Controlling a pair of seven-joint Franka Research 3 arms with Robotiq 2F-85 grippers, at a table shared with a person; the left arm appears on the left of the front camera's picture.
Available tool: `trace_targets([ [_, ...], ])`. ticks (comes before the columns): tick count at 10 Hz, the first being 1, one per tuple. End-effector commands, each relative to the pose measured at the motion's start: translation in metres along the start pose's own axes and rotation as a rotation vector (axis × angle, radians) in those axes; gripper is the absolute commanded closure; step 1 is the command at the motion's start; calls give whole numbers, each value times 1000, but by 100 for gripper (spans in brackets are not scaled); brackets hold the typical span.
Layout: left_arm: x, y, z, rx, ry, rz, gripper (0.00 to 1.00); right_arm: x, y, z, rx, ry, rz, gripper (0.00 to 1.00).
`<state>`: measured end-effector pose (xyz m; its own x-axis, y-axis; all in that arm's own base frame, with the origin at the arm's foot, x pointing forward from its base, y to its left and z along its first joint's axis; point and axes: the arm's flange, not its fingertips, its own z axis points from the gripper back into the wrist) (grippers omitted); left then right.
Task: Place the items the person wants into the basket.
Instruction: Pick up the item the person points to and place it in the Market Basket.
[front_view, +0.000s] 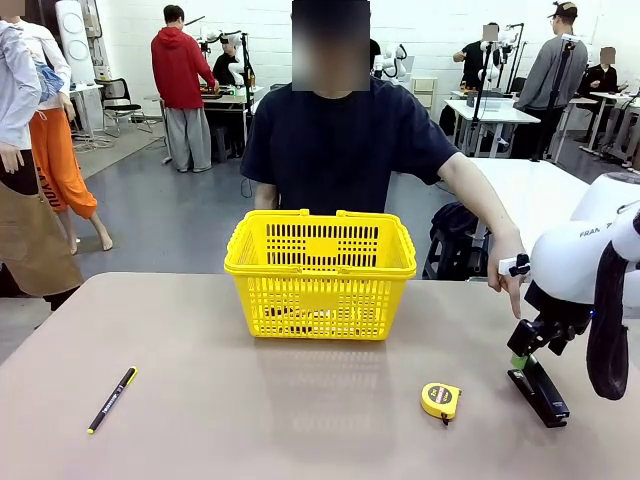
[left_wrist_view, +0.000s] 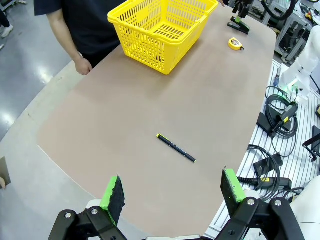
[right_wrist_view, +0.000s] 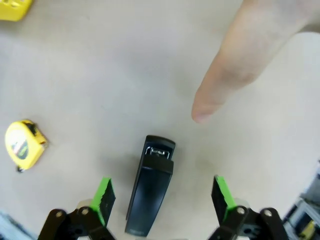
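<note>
A long, boxy black desk stapler (right_wrist_view: 150, 185) lies on the matte tan counter (right_wrist_view: 100, 75) between the right pincer's (right_wrist_view: 162, 192) spread green-padded fingers; the left pincer (left_wrist_view: 172, 192) gapes too.

The basket (front_view: 320, 272) stood at frame centre on the table (front_view: 250, 410), before the person (front_view: 345, 140). The pen (front_view: 111, 399) lay at lower left. The tape measure (front_view: 441, 400) lay at lower right, with the stapler (front_view: 541, 394) to its right, below the person's hand (front_view: 507, 272).
</note>
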<state>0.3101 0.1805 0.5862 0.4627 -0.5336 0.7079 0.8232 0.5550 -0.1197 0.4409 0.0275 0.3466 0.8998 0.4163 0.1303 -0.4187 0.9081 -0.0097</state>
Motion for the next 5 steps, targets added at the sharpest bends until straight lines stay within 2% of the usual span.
trace_targets([
  [1, -3, 0, -1, -2, -15, -24, 0, -2, -3, -24, -10, 1, 21, 0],
  [3, -3, 0, -1, -2, -15, -24, 0, 0, -5, -32, 4, 24, 22, 0],
  [4, -3, 0, -1, -2, -15, -24, 0, -2, -5, -31, -8, 23, 41, 55],
  [5, -3, 0, -1, -2, -15, -24, 0, -2, -4, -28, -17, 17, 44, 57],
])
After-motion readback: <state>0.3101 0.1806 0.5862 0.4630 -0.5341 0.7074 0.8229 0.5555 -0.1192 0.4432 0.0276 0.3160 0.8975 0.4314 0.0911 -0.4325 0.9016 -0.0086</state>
